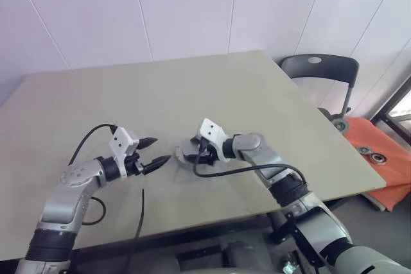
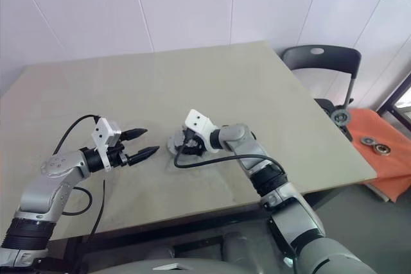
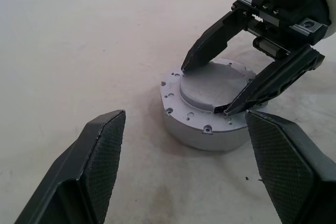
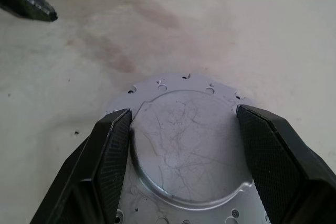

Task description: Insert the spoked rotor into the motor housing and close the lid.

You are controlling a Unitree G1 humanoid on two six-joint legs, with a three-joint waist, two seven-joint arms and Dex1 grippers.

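From the head view the left gripper (image 1: 157,150) hangs spread and empty beside the closed motor housing (image 1: 187,156) on the table (image 1: 257,94), while both wrist views show the right gripper (image 3: 223,90) pinching the lid (image 4: 190,148)'s raised centre, probably to seat it.

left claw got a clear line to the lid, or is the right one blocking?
Probably not yet. The right claw has its fingers closed on either side of the lid, covering its edges. The open left claw hovers just beside it; bare table lies between.
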